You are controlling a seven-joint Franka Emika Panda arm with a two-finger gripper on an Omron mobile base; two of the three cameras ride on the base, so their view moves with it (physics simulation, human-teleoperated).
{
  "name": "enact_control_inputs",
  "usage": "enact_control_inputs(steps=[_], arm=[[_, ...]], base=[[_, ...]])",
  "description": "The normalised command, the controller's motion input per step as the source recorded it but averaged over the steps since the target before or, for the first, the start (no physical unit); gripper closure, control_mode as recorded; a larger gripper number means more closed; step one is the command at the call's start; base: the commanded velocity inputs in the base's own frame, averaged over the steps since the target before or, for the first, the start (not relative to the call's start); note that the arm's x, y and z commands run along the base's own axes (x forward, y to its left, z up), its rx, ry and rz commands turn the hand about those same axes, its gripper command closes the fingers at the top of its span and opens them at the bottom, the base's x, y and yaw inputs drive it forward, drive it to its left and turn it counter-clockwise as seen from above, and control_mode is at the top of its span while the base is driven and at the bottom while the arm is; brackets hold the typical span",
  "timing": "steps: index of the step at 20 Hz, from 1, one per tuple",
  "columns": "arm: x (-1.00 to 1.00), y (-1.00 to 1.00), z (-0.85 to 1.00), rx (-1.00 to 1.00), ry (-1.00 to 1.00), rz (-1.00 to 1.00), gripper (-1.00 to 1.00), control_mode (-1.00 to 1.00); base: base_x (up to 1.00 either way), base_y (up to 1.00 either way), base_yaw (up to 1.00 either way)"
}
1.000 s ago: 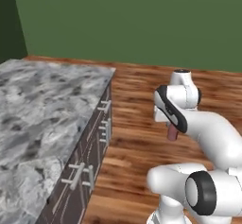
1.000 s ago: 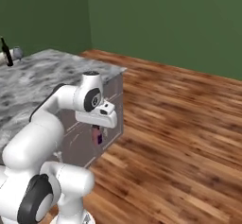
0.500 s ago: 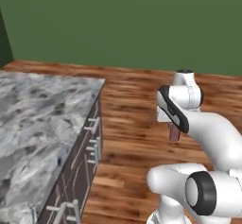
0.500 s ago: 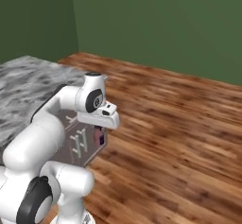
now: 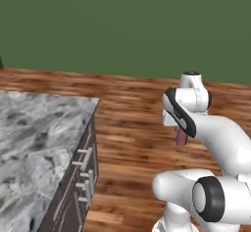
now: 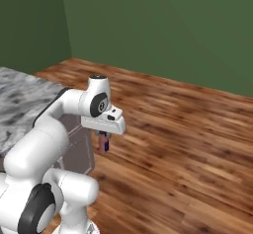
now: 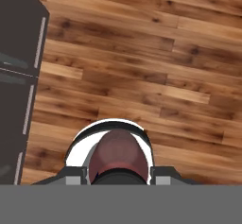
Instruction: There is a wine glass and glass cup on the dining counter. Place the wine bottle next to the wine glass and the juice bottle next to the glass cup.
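Your claw [image 6: 104, 142] is pinching the juice bottle [image 6: 103, 142], which hangs cap-up over the wood floor [image 6: 188, 129], off the corner of the marbled counter [image 5: 34, 138] with dark drawers [image 5: 81, 177]

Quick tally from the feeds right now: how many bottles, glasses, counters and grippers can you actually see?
Bottles: 1, the juice bottle, held in the gripper
Glasses: 0
Counters: 1, the marbled counter with dark drawer fronts
Grippers: 1
Total: 3
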Motion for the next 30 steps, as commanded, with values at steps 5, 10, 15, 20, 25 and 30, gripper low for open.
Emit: enact_control_inputs(steps=[5,10,15,20,25,30], arm=[[0.00,0.00,0.00,0.00,0.00,0.00,1.00,1.00],[0.00,0.00,0.00,0.00,0.00,0.00,1.00,1.00],[0.00,0.00,0.00,0.00,0.00,0.00,1.00,1.00],[0.00,0.00,0.00,0.00,0.00,0.00,1.00,1.00],[0.00,0.00,0.00,0.00,0.00,0.00,1.00,1.00],[0.00,0.00,0.00,0.00,0.00,0.00,1.00,1.00]], base=[[0.84,-0.19,0.00],[0.88,-0.16,0.00],[0.91,-0.14,0.01],[0.90,-0.15,0.04],[0.90,-0.15,0.11],[0.90,-0.09,0.20]])
